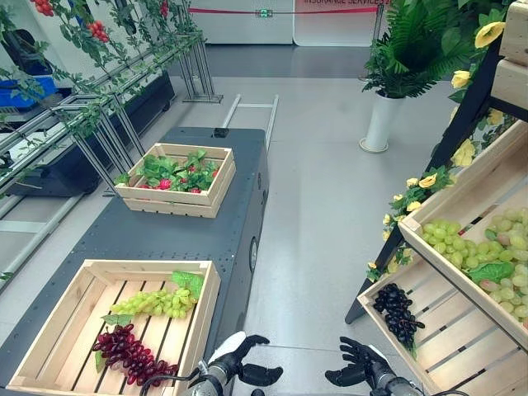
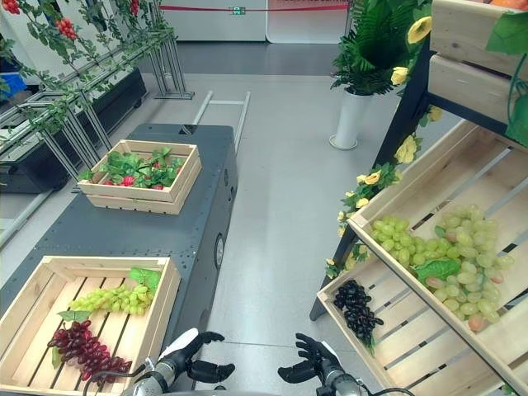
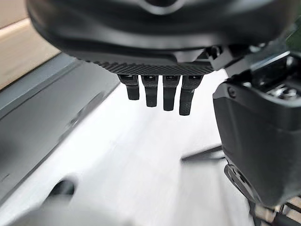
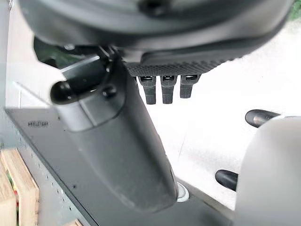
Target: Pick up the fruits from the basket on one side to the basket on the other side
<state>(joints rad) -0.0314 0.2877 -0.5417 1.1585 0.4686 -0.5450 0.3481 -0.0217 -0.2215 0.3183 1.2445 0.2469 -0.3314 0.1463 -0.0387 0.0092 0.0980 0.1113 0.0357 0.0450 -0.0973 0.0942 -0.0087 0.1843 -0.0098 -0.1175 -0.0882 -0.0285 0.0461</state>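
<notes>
Both hands were seen low in the head views, over the pale grey floor in the gap between the dark grey cart and the slanted wooden display shelf. The left hand, with its white thumb cover, and the right hand were held close together but apart, fingers loosely extended and nothing grasped; the wrist views confirmed straight, relaxed fingers with floor and part of the cart past them. On the cart, the near light wooden slatted crate was seen to hold a bunch of green grapes and a bunch of dark red grapes; a second wooden crate, farther off, was filled with green leaves and small red fruit. On the shelf's lower tray a bunch of black grapes lay, and a heap of green grapes was piled on the tray above. The step in hand was judged to be a rest pose between transfers, or the start of the task, with no fruit carried. It could not be told from the scene which side was the source. The next move would probably call for one hand to be reached over a bunch and closed on it without the berries being crushed.
</notes>
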